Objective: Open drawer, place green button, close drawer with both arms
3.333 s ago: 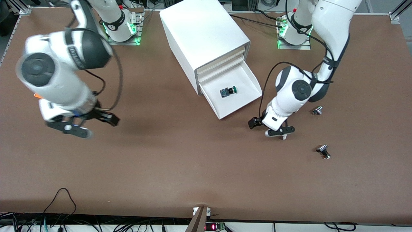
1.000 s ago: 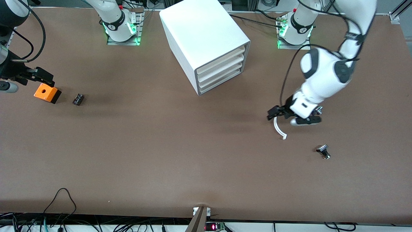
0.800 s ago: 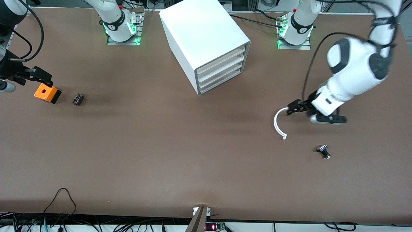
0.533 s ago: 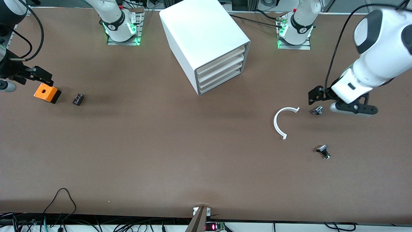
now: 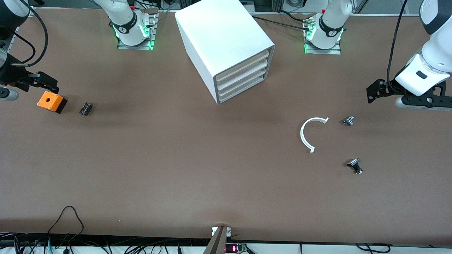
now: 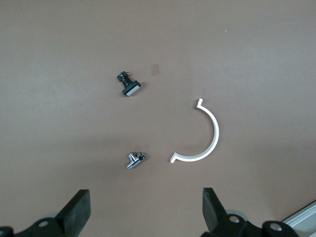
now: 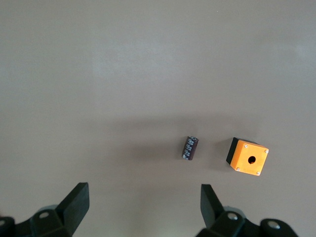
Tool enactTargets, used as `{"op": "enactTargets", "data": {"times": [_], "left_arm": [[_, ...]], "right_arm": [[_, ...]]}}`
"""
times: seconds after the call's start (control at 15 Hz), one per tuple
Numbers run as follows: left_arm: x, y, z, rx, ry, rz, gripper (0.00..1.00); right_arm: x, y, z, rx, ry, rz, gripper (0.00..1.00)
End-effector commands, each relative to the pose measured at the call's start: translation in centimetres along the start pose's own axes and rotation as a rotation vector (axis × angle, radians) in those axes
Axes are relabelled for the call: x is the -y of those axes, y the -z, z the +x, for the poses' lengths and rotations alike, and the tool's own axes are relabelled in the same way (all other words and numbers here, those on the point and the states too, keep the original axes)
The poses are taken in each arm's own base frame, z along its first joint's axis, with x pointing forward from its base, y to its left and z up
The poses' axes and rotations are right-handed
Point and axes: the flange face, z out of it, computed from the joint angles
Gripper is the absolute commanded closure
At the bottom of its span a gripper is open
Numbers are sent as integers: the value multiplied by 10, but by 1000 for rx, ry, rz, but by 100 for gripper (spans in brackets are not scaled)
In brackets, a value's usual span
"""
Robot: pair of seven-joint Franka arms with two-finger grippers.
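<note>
The white cabinet (image 5: 226, 38) stands at the table's middle, nearer the robots' bases, with all its drawers shut. The bottom drawer (image 5: 243, 91) is pushed in flush. The button is hidden; it shows in no view. My left gripper (image 5: 379, 92) hangs open and empty over the table toward the left arm's end; its wrist view shows its wide-apart fingers (image 6: 79, 210) and a white curved strip and two small parts on the table. My right gripper (image 5: 35, 82) hangs open and empty at the right arm's end, over the table beside an orange box (image 5: 51, 101); its fingers (image 7: 76, 202) are wide apart.
A white curved strip (image 5: 306, 134) (image 6: 202, 140) lies loose on the table. A small silver part (image 5: 348, 121) (image 6: 134, 160) and a black-and-silver part (image 5: 354, 165) (image 6: 128, 85) lie near it. The orange box (image 7: 247, 156) and a small black-brown block (image 5: 85, 108) (image 7: 190, 147) lie at the right arm's end.
The bottom drawer, earlier open with the button in it, is shut. The left gripper has swung away from the white curved strip toward the left arm's end. The right gripper has moved toward the orange box.
</note>
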Motion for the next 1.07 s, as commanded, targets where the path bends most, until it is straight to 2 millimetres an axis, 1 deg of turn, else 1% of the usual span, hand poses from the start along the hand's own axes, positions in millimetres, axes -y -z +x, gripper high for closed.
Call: {"op": "enactTargets", "data": {"times": [0.0, 0.13, 0.6, 1.0], "left_arm": [[4, 8, 5, 10, -11, 12, 0], [7, 5, 9, 26, -7, 2, 0], [5, 6, 8, 34, -5, -8, 0], [6, 5, 9, 36, -1, -15, 0]], "right_arm": [[0, 5, -9, -2, 5, 17, 0], [1, 4, -14, -4, 6, 18, 0], [2, -3, -26, -7, 8, 19, 0], [2, -3, -26, -7, 8, 19, 0]]}}
